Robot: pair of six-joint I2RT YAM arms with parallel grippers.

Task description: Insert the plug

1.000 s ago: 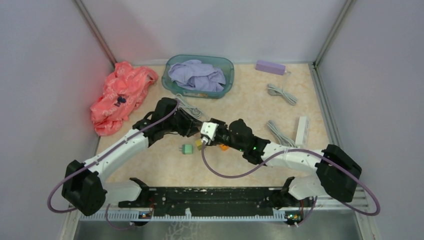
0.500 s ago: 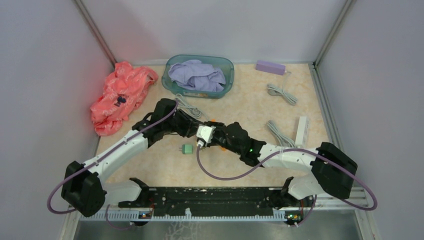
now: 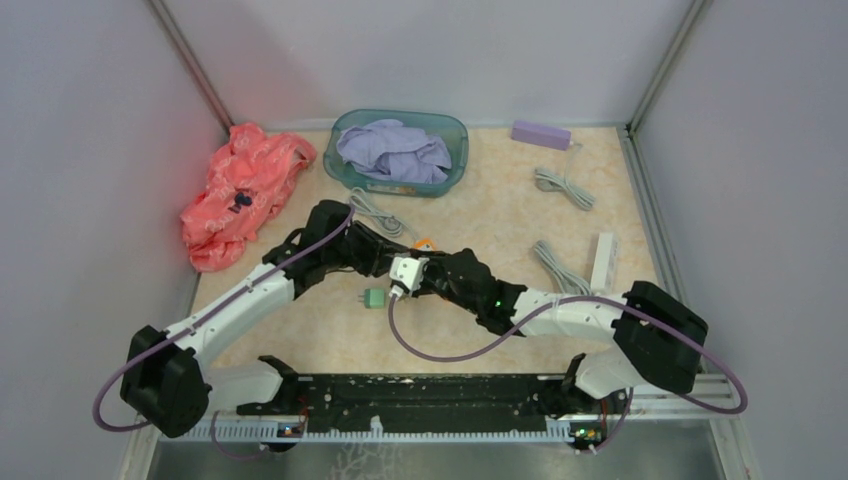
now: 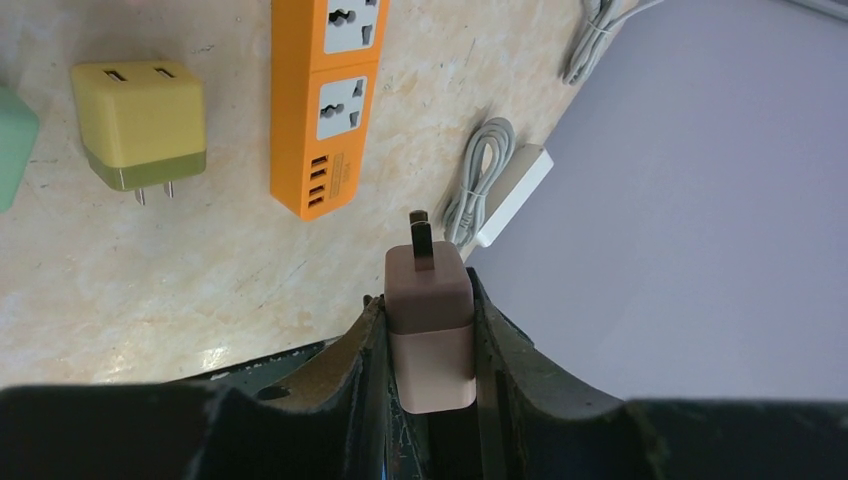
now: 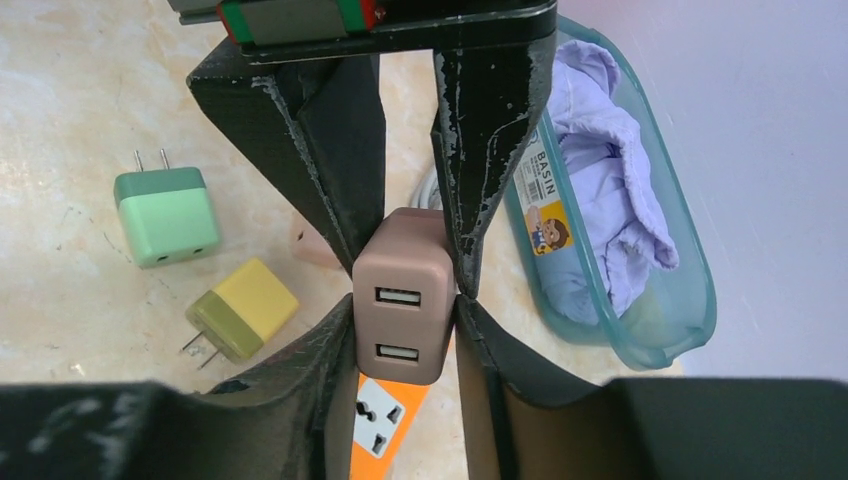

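A brown-and-pink plug (image 4: 430,330) with two USB ports (image 5: 404,300) is pinched between the fingers of my left gripper (image 4: 428,300), prongs pointing away from the wrist. My right gripper (image 5: 405,330) has its fingertips pressed on both sides of the same plug, just below the left fingers (image 5: 320,140). The orange power strip (image 4: 325,105) lies on the table under the plug, and it also shows in the right wrist view (image 5: 385,425). In the top view both grippers meet mid-table (image 3: 405,268) and hide the plug.
A yellow plug (image 5: 245,305) and a green plug (image 3: 374,298) lie beside the strip. A teal basin with lilac cloth (image 3: 455,165) stands behind, a red cloth (image 3: 240,190) at the left. A white strip (image 3: 603,260), coiled cables (image 3: 555,265) and a purple block (image 3: 540,133) lie right.
The right arm has hardly moved, but its gripper, already beside the left gripper, has closed further. The orange strip's end now shows behind the wrists.
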